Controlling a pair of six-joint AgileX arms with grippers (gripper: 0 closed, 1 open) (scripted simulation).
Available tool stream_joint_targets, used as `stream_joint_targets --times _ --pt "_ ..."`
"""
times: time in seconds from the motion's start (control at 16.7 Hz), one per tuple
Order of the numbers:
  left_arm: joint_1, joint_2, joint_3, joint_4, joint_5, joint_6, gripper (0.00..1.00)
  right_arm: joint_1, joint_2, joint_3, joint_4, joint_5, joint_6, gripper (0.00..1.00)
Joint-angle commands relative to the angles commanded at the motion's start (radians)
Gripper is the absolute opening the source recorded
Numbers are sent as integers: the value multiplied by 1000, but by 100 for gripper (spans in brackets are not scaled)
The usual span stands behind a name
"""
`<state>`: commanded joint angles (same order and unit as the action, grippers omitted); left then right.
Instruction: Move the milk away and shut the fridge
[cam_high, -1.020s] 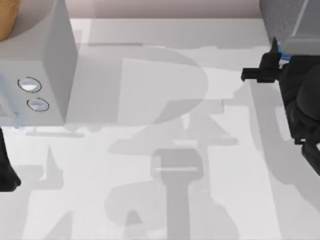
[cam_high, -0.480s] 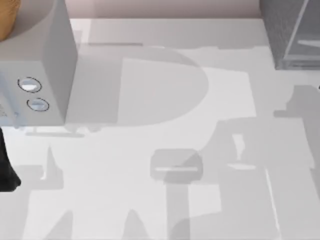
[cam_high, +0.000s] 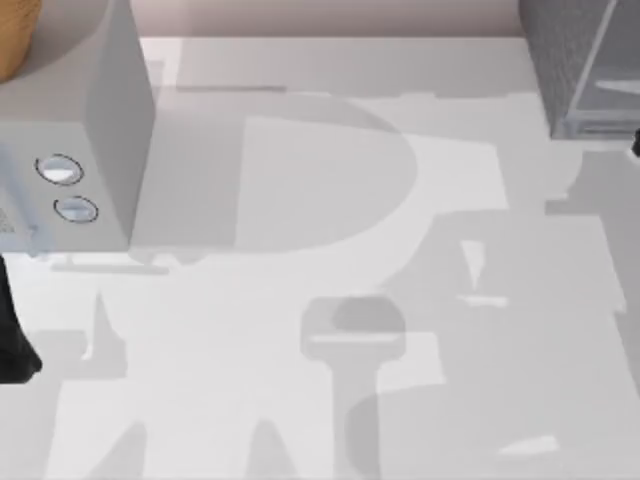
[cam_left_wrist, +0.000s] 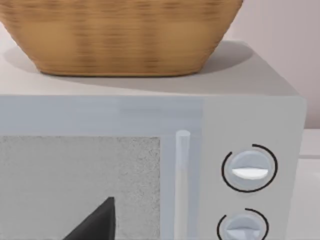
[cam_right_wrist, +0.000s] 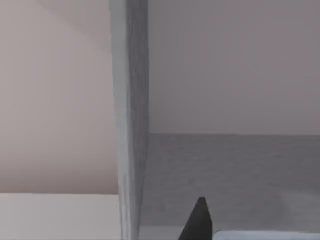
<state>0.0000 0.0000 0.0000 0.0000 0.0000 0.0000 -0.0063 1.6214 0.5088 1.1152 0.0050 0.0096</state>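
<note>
The fridge (cam_high: 575, 60) stood far right on the surface (cam_high: 300, 250); a dialled box (cam_high: 75, 150) stood far left.

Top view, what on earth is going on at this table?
The right gripper is close by the fridge at the table's far right corner, its wrist view looking along a speckled grey wall of it. The left arm sits parked at the left edge, facing the light grey box with two dials, which carries a wicker basket.
</note>
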Motion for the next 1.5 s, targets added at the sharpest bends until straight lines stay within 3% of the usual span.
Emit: stream_joint_targets --times 0.72,1.5 --pt "0 0 0 0 0 0 100 -184 640 710 -104 -174 -5 0" --pt "0 0 0 0 0 0 100 -195 672 741 -113 -183 -4 0"
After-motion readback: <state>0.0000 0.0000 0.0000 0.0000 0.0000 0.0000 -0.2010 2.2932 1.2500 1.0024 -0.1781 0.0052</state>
